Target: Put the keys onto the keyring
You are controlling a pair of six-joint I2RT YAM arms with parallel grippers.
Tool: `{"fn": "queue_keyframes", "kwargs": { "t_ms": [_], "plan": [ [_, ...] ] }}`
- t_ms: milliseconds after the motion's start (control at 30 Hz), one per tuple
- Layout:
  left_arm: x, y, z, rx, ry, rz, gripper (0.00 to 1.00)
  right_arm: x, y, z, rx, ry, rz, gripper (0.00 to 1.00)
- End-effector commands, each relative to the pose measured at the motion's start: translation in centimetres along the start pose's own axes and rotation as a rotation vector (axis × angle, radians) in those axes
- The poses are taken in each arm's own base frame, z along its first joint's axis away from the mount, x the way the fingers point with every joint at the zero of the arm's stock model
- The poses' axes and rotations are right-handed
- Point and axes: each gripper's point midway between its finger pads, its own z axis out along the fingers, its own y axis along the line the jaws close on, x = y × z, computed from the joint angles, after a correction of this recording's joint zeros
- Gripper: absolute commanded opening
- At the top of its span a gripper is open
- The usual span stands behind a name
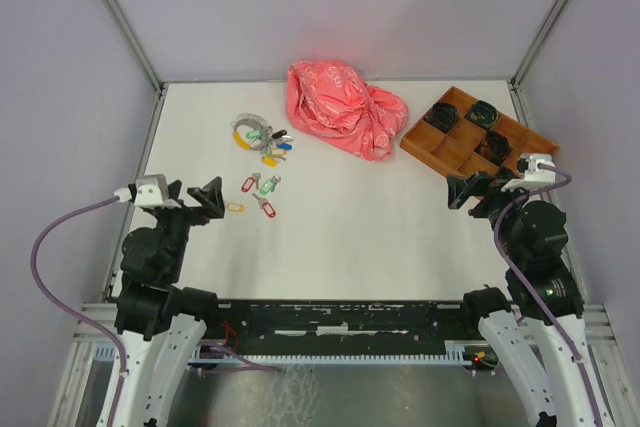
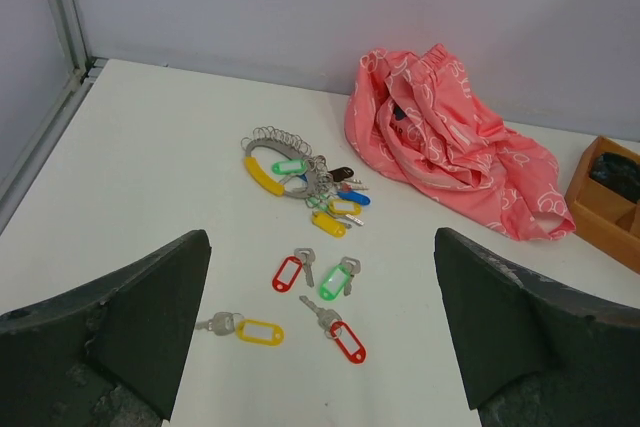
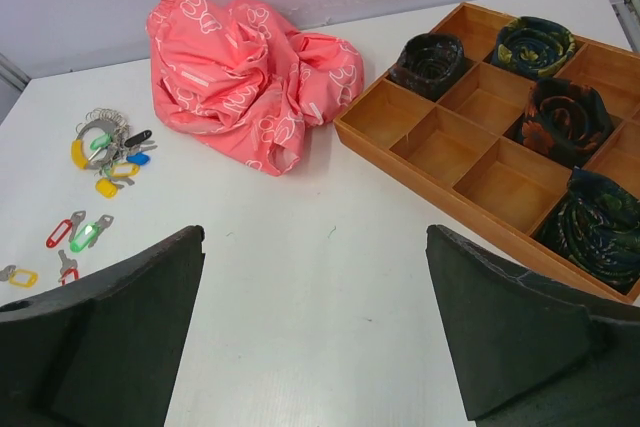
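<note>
The keyring (image 2: 268, 169), a large silver ring with a yellow-green part, lies at the table's far left with several tagged keys on it; it also shows in the top view (image 1: 250, 131) and the right wrist view (image 3: 92, 142). Several loose keys lie nearer: a red-tagged key (image 2: 289, 272), a green-tagged key (image 2: 338, 279), a yellow-tagged key (image 2: 250, 330) and another red-tagged key (image 2: 342, 337). My left gripper (image 2: 320, 347) is open and empty, just short of these keys. My right gripper (image 3: 315, 337) is open and empty over bare table at the right.
A crumpled pink cloth (image 1: 343, 108) lies at the back middle. A wooden compartment tray (image 1: 452, 147) with several dark rolled items stands at the back right, close to the right gripper. White walls and metal posts enclose the table.
</note>
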Motion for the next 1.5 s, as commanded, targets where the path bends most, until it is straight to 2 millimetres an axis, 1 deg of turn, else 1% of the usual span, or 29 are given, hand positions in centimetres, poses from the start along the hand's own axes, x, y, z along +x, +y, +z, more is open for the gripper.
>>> {"fn": "queue_keyframes", "kwargs": {
  "t_ms": [0, 333, 467, 567, 633, 667, 833, 933, 967, 1100, 1133, 1167, 1267, 1367, 1467],
  "plan": [
    [-0.3, -0.1, 0.5, 0.009, -0.006, 0.037, 0.99, -1.2, 0.6, 0.2, -0.025, -0.039, -0.001, 1.00],
    [0.9, 1.2, 2.3, -0.089, 0.070, 0.023, 0.99, -0.7, 0.8, 0.1, -0.035, -0.034, 0.009, 1.00],
    [2.4, 1.2, 3.6, -0.109, 0.150, 0.013, 0.99, -0.5, 0.9, 0.1, -0.040, -0.028, 0.004, 1.00],
    [3.4, 0.9, 5.0, -0.118, 0.215, -0.004, 0.99, -0.2, 1.2, -0.1, -0.054, -0.021, -0.004, 1.00],
    [4.4, 0.9, 6.3, -0.140, 0.262, -0.022, 1.00, -0.2, 1.4, -0.1, -0.063, -0.026, -0.006, 1.00],
    [5.4, 1.0, 7.2, -0.158, 0.299, -0.029, 1.00, -0.2, 1.5, -0.2, -0.067, -0.029, -0.007, 1.00],
    [8.9, 1.8, 11.6, -0.280, 0.438, -0.074, 0.99, -0.2, 1.7, -0.4, -0.076, -0.040, -0.013, 1.00],
    [11.1, 3.0, 14.4, -0.374, 0.503, -0.053, 0.99, -0.1, 2.0, -0.6, -0.092, -0.043, -0.016, 1.00],
    [11.5, 3.2, 15.5, -0.403, 0.514, -0.052, 0.99, 0.0, 2.1, -0.7, -0.093, -0.044, -0.017, 1.00],
    [14.1, 4.6, 18.8, -0.505, 0.554, -0.035, 0.98, 0.3, 2.6, -0.7, -0.112, -0.035, -0.021, 1.00],
    [14.7, 4.8, 19.7, -0.519, 0.565, -0.034, 0.97, 0.3, 2.8, -0.6, -0.120, -0.032, -0.026, 1.00],
    [15.9, 5.1, 20.5, -0.534, 0.588, -0.028, 0.97, 0.4, 2.9, -0.7, -0.126, -0.030, -0.028, 1.00],
    [17.7, 5.7, 22.9, -0.565, 0.630, -0.010, 0.93, 0.6, 3.1, -0.7, -0.138, -0.025, -0.032, 1.00],
    [20.0, 6.7, 24.9, -0.618, 0.695, 0.023, 0.88, 0.8, 3.2, -0.5, -0.140, -0.022, -0.034, 1.00],
    [21.9, 7.0, 26.7, -0.632, 0.727, 0.029, 0.82, 1.0, 3.2, -0.3, -0.141, -0.016, -0.034, 1.00]
  ]
}}
